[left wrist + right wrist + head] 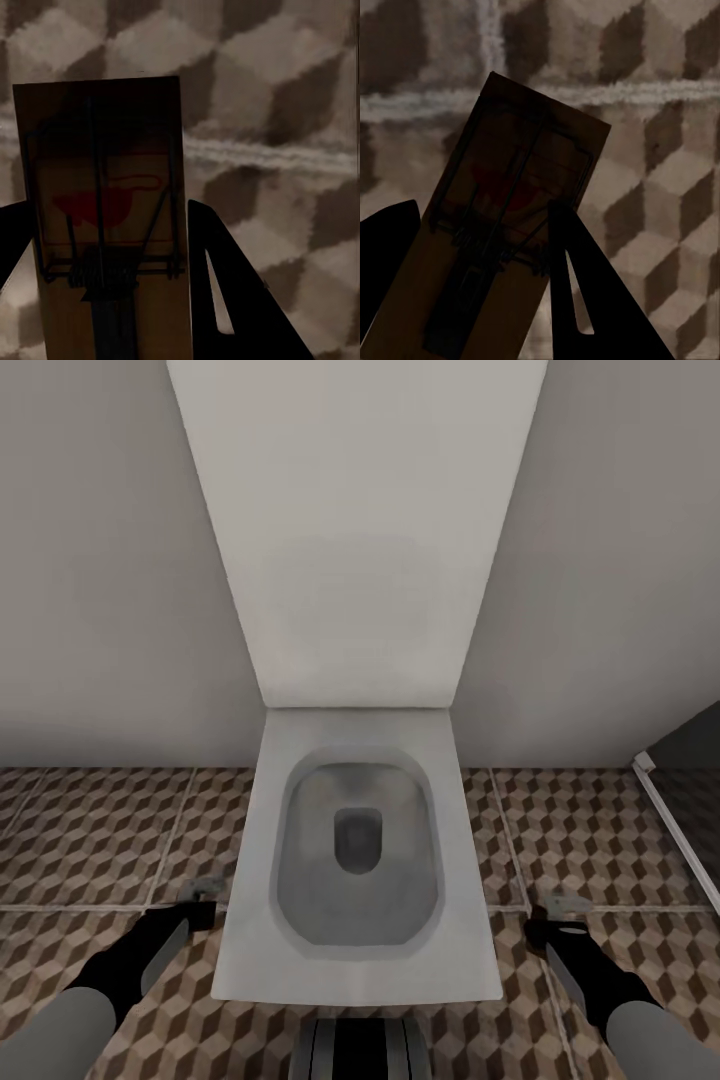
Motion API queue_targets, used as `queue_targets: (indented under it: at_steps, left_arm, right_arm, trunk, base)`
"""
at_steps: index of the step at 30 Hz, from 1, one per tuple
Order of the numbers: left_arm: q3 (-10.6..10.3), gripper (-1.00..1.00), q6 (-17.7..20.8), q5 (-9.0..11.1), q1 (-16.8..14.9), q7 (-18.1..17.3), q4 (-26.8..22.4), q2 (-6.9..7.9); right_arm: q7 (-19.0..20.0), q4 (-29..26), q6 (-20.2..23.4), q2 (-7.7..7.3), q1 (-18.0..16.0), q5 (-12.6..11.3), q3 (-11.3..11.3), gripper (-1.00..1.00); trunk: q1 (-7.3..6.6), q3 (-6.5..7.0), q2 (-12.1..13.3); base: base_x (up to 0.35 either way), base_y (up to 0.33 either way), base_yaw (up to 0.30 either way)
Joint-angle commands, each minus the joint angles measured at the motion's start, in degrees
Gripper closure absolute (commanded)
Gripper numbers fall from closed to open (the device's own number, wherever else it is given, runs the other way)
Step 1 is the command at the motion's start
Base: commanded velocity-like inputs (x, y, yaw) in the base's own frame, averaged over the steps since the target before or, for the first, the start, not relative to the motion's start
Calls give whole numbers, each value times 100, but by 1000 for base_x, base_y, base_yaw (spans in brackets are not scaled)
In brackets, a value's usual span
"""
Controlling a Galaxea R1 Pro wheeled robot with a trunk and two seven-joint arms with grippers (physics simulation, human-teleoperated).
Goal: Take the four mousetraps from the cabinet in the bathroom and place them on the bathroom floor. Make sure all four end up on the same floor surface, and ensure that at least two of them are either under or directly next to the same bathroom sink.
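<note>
White toilet (355, 860) standing open on cube-patterned bathroom floor (90, 830), left gripper (205, 895) gripping a mousetrap (105, 225) left of toilet, right gripper (560, 915) jaws gripping second mousetrap (502, 240) right of toilet, both hovering above tiles.

Toilet (355, 860) stands centred against the wall (100, 580), on the bathroom floor (100, 830). Left gripper (200, 905) and right gripper (560, 920) flank it, each holding a mousetrap (105, 217) (510, 240).
</note>
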Motion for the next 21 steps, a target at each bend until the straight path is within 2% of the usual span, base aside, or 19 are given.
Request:
queue_targets:
  at_steps: [1,6,17,19,21]
  left_arm:
    - [-46,100,-34,43,-2,39,-19,13]
    - [-46,100,-181,37,-2,26,-41,12]
    - [-49,100,-183,13,-2,-4,5,-18]
    - [-52,100,-172,6,-2,-9,31,-21]
    - [-54,100,-162,0,-2,-17,67,-24]
  right_arm:
    - [-13,-9,32,-4,0,-16,1,100]
    - [-9,-17,43,-5,0,-18,2,100]
    - [-14,-34,-8,55,6,54,64,100]
    - [-13,-36,-40,67,8,162,159,100]
    - [-15,-6,-212,83,9,369,382,100]
  trunk:
    - [-1,-4,-2]
    - [-1,-4,-2]
    - [-1,-4,-2]
    - [-1,-4,-2]
    - [-1,-4,-2]
  base:
    - [0,0,0]
    - [0,0,0]
    - [0,0,0]
    - [0,0,0]
    - [0,0,0]
